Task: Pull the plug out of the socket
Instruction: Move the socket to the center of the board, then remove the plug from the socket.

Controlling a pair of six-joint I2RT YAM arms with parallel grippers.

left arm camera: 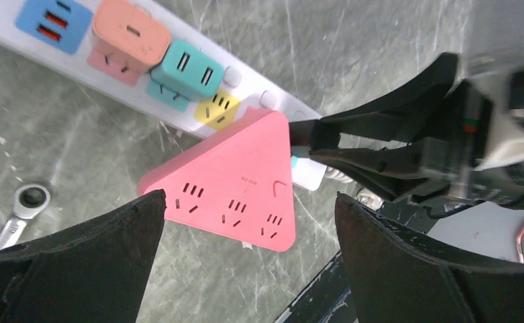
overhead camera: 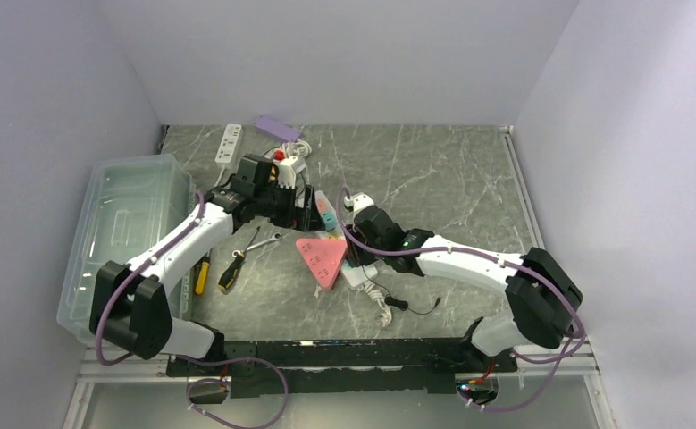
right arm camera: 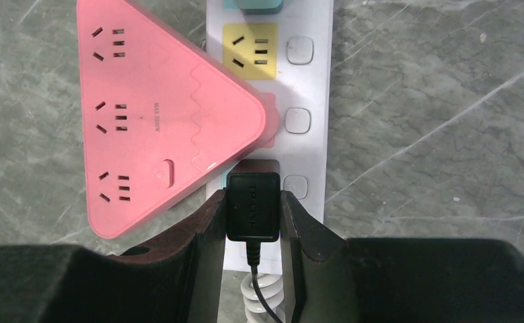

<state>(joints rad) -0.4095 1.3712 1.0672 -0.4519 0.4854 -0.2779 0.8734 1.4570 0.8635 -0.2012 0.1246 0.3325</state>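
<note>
Between the fingertips of the right gripper [right arm camera: 252, 202]: closed on the black plug [right arm camera: 252, 217], one pad against each flat side. Seated in the end outlet of the white power strip [right arm camera: 313, 81], at the near end of its length, straight ahead of the wrist. Small, boxy, matte, faintly lettered on top. Trails a thin black cable [right arm camera: 262, 296] back under the wrist. Just beyond, crowded by the corner of a pink triangular socket block [right arm camera: 144, 114] lying across the strip; close, touching or not, cannot tell. Likely calls for a straight pull off the strip's face, up from the table, without tilting. Farther off, above the pink block: left gripper [left arm camera: 249, 202], spread wide, holding nothing, perhaps placed to steady the strip.
</note>
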